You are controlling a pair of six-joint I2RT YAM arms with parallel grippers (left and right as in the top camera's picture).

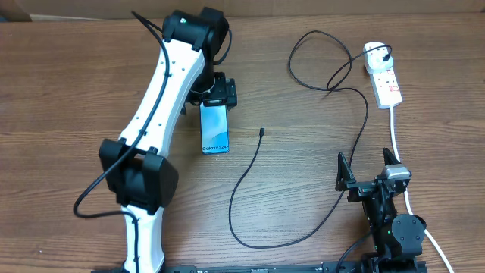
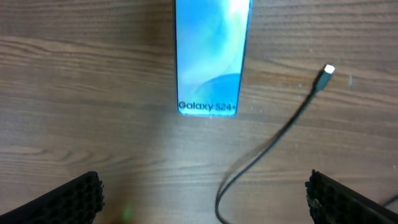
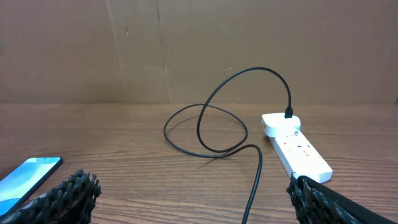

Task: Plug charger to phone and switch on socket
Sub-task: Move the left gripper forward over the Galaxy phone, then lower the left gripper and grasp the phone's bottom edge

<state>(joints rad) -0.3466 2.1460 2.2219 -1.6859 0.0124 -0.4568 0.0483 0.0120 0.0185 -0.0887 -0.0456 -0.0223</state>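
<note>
The phone (image 1: 214, 127) lies flat on the wooden table, screen up and lit blue, its "Galaxy S24+" text at the near end (image 2: 208, 107). My left gripper (image 1: 220, 97) hovers over the phone's far end, open and holding nothing (image 2: 202, 200). The charger's thin black cable (image 1: 250, 174) loops across the table. Its small connector tip (image 1: 261, 132) lies free just right of the phone (image 2: 328, 70). Its plug (image 1: 386, 54) sits in the white socket strip (image 1: 385, 76) at the back right. My right gripper (image 1: 369, 171) is open near the front right, empty (image 3: 199, 205).
The strip's thick white cord (image 1: 398, 136) runs forward past my right arm. In the right wrist view the cable (image 3: 217, 112) curls ahead, the strip (image 3: 298, 149) lies to the right and a brown wall (image 3: 186, 43) closes off the back.
</note>
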